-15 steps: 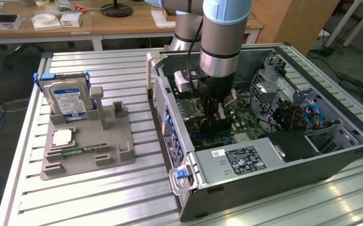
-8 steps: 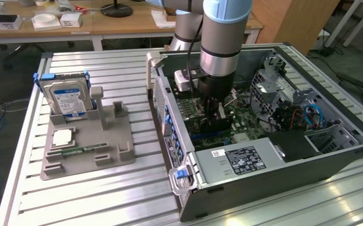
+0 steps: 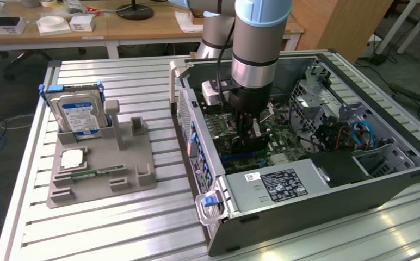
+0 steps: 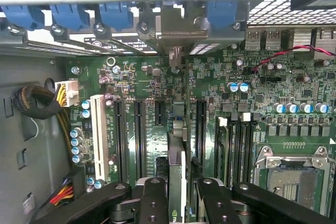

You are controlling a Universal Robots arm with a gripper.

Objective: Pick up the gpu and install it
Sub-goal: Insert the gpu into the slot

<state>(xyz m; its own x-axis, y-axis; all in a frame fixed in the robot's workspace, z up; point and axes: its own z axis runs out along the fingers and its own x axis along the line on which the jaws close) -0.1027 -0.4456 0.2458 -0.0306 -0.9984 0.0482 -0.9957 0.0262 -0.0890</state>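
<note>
Gripper deep inside open computer case, jaws clamped on gpu, card held edge-on above motherboard slots. Card's lower edge hidden; seating unclear. In exterior view, arm blocks most of card. Hard drive upright on grey stand.

Slatted aluminium table, grey parts holder near its left, open computer case beside it

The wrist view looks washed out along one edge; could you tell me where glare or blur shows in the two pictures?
Wrist view: a blown-out white band above the blue slot latches; the motherboard evenly lit and sharp; the hand dark and close. Exterior view: bright glare patches on the slatted metal table; the case interior shadowed under the arm.
</note>
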